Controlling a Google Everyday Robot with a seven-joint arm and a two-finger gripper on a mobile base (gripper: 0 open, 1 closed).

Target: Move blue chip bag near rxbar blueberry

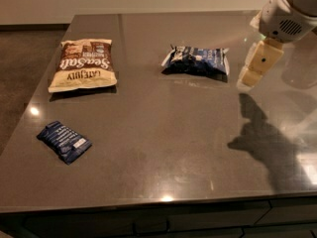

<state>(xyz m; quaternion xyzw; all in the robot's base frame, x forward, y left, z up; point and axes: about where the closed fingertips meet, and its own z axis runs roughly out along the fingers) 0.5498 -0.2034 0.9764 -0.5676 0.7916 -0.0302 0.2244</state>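
Observation:
The blue chip bag (pixel 196 60), crinkly dark blue with white crimped ends, lies flat at the middle back of the grey table. The rxbar blueberry (pixel 64 141), a small flat dark blue wrapper with a white label patch, lies near the front left. My gripper (pixel 251 71) hangs from the white arm at the upper right, above the table just to the right of the chip bag and apart from it. It holds nothing that I can see.
A cream-and-brown "Sea Salt" bag (pixel 82 64) lies at the back left. The table's front edge (pixel 163 202) runs across the bottom, with drawers below. The arm's shadow (pixel 267 138) falls on the right side of the table.

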